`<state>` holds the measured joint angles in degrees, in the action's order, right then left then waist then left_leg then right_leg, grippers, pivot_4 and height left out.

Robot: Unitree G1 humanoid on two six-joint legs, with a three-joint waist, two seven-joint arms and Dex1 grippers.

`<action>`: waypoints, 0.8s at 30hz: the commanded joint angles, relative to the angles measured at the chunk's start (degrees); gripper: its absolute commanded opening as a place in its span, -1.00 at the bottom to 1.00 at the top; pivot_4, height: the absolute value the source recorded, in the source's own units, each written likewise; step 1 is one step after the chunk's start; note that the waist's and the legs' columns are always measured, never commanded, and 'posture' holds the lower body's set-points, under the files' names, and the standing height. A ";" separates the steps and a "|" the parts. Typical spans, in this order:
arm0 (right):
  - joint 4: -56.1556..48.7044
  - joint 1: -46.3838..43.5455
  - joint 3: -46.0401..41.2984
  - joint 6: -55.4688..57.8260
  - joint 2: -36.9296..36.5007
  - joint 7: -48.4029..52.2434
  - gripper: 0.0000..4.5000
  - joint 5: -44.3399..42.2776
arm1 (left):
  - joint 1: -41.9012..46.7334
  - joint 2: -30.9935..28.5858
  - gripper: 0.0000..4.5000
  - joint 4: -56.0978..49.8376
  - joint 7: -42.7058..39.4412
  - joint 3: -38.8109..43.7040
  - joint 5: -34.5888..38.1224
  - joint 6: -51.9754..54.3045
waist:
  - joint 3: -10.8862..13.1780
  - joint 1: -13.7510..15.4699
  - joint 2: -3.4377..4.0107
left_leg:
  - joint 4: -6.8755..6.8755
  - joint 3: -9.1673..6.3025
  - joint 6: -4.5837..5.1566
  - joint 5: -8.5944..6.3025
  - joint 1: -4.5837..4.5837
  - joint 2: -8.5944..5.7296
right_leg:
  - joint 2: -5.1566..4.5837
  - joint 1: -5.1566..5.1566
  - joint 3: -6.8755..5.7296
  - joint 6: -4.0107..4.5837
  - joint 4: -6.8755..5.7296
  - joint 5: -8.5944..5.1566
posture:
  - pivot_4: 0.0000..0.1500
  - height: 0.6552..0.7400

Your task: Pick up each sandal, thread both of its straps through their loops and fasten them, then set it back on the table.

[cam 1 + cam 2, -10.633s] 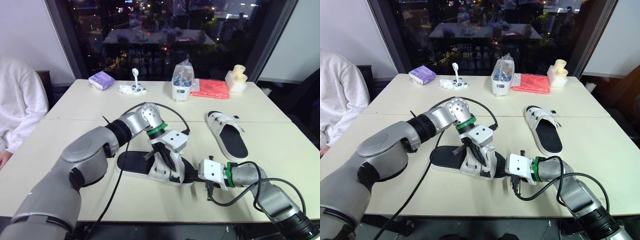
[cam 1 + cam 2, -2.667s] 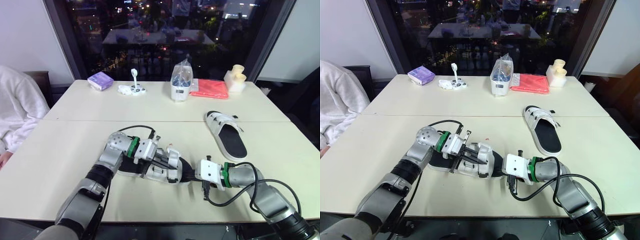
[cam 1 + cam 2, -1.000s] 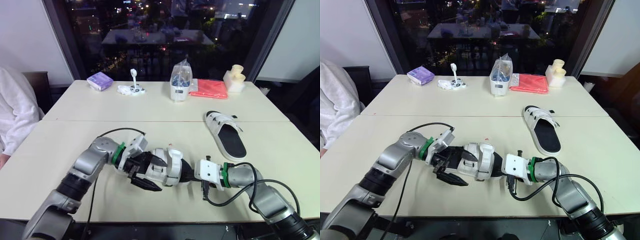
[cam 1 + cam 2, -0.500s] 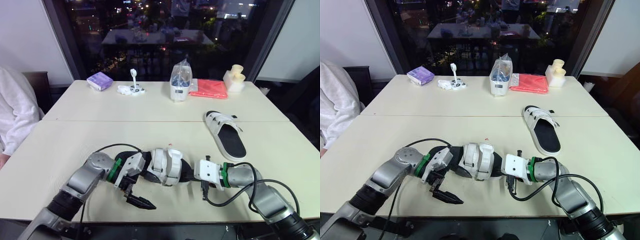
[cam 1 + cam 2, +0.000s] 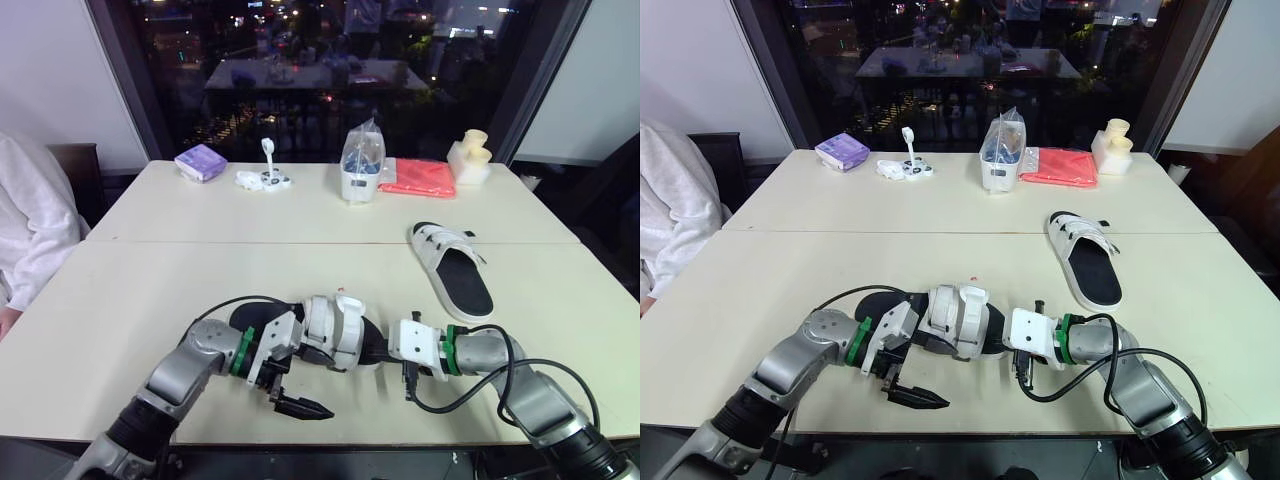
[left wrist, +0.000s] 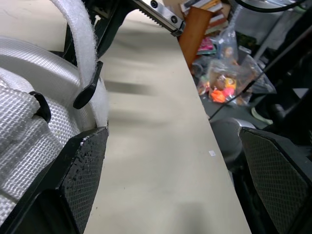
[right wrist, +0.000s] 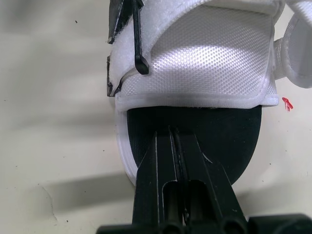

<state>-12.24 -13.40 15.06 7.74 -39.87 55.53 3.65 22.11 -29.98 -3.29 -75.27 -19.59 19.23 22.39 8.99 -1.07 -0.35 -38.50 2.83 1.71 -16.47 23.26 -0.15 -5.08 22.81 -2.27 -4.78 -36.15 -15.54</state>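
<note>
A sandal (image 5: 330,335) with white straps and a black sole lies near the table's front, its straps (image 7: 204,58) bunched over the middle. My right gripper (image 5: 383,353) is shut, and its fingers (image 7: 170,161) rest on the black toe end of the sole. My left gripper (image 5: 298,398) stands open just in front of the sandal, close to the table edge, with nothing between its fingers (image 6: 73,180). A loose white strap (image 6: 78,44) curls beside one finger. The second sandal (image 5: 455,270) lies flat at the right of the table.
Along the far side of the table (image 5: 150,300) stand a purple pack (image 5: 202,160), a small white item (image 5: 265,178), a clear bag (image 5: 362,165), a red cloth (image 5: 420,177) and a cream object (image 5: 472,155). A person's white sleeve (image 5: 30,230) is at the left.
My open left gripper has drawn back from the sandal toward the front edge, then shifted a little right. The sandal has settled on the table. The right gripper has not moved.
</note>
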 commanded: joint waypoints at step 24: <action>2.24 0.29 3.54 0.95 0.60 1.14 -1.00 1.29 | -6.67 0.47 0.99 -10.88 14.94 3.85 2.45 7.29 | 0.00 0.22 0.01 | 0.20 0.01 -0.14 0.09 -0.14 -0.01 | 0.00 -0.06 0.00 0.02 0.04 0.01 | 1.00 1.00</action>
<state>-12.04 -13.91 15.45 7.75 -39.82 55.80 3.65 15.14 -30.01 -14.31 -60.85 -15.99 21.17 29.53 8.98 -0.84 -0.34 -38.29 2.84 1.57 -16.38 23.12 -0.16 -5.08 22.74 -2.27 -4.75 -36.10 -15.53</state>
